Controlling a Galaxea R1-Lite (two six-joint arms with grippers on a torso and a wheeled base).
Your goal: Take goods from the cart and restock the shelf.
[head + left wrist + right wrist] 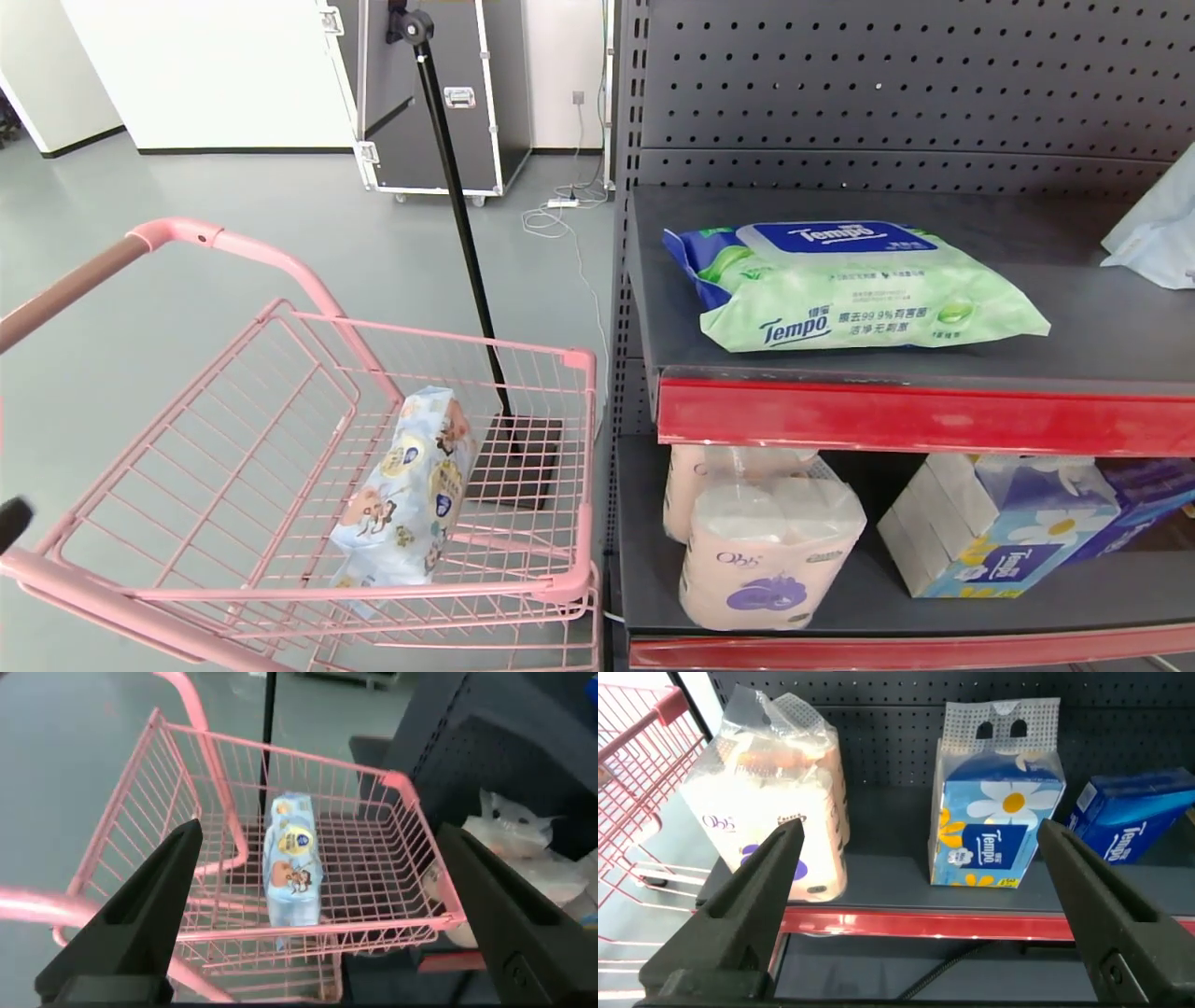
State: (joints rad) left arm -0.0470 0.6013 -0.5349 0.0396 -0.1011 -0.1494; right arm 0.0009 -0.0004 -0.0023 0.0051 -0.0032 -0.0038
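One shelf (915, 420) and one pink cart (581, 359) are seen. One green wipes pack (859, 289) is laid at the shelf's upper front edge; one blue pack (411, 495) is stood inside the cart. The left gripper (320, 831), spread wide, is held empty over the cart; the right gripper (920, 826) is likewise spread and empty

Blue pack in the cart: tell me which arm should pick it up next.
Left. The left gripper is open and looks down into the cart, with the blue pack framed between its fingers. The right gripper, also open, faces the toilet rolls and tissue box on the lower shelf instead.
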